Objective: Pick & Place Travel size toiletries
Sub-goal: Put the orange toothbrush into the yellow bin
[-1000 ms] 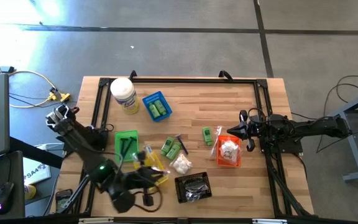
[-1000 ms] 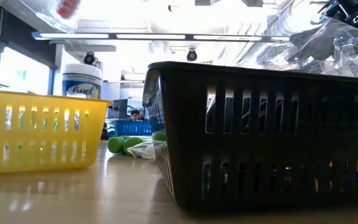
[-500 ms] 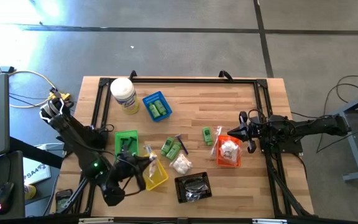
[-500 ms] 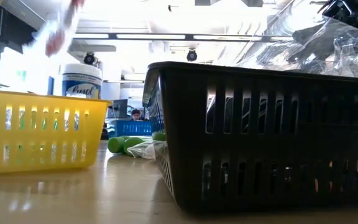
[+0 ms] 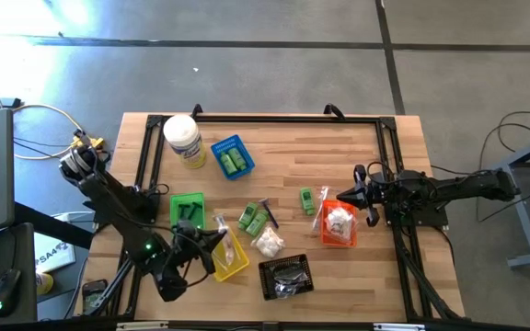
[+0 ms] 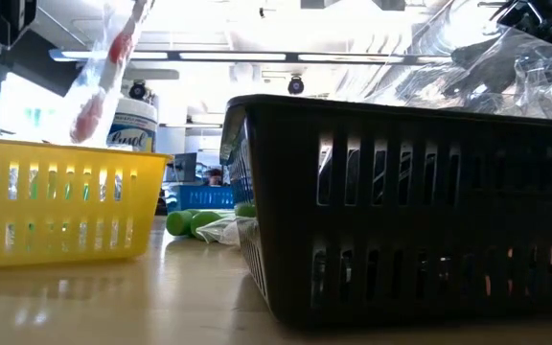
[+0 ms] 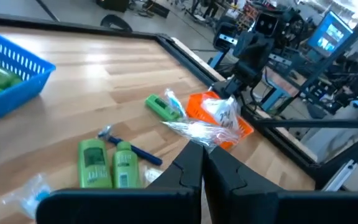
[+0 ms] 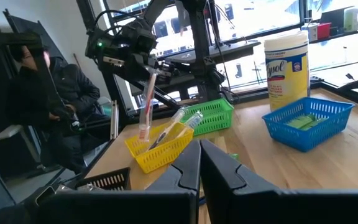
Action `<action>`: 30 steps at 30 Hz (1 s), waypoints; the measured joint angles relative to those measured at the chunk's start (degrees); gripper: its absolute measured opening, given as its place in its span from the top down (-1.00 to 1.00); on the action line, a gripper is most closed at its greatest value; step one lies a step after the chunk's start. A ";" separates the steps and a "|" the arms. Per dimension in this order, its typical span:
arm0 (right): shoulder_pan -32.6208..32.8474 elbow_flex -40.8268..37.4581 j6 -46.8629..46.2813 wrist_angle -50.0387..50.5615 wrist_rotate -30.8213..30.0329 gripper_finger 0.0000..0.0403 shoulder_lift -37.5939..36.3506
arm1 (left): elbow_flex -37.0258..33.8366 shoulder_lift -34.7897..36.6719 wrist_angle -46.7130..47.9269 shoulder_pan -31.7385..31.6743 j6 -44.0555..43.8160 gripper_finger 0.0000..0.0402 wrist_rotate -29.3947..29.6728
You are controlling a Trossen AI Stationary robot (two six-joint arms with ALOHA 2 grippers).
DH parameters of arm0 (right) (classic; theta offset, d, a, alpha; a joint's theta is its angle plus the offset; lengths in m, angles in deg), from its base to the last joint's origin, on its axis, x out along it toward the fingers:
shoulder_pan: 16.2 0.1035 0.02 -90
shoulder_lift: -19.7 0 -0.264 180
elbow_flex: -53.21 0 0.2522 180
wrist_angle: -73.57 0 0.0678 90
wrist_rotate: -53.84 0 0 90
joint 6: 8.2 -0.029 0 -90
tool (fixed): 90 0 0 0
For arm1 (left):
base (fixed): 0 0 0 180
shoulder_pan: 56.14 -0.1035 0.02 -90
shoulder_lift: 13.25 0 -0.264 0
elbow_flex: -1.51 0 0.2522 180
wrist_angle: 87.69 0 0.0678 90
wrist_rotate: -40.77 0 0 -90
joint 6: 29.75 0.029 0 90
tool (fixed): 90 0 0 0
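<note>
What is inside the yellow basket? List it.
The yellow basket holds clear-wrapped sticks leaning out over its rim. The left gripper, shut on another wrapped stick, lowers it in. The basket's wall hides its bottom.

Daylight washes out windows behind the jar (image 8: 286, 67); ceiling strips glare at twelve o'clock in the low view, where the near black basket (image 6: 410, 206) looms soft.

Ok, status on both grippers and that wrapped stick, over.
Left gripper shut on wrapped toothbrush, hanging over yellow basket. Right gripper shut, empty, beside orange basket. Nothing in the way.
</note>
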 joint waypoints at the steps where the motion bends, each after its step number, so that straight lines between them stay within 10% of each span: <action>1: 0.00 0.00 0.00 0.01 0.00 0.99 0.00 | -0.28 -0.55 -0.76 0.00 -0.12 1.00 -0.12; 19: -0.02 0.00 0.02 0.04 -0.20 0.99 0.00 | -0.47 -3.60 3.00 -1.51 0.84 0.98 -9.92; 30: -0.02 0.00 0.00 0.04 -0.22 0.99 0.00 | -0.47 -3.58 7.86 -0.99 0.97 0.43 -12.99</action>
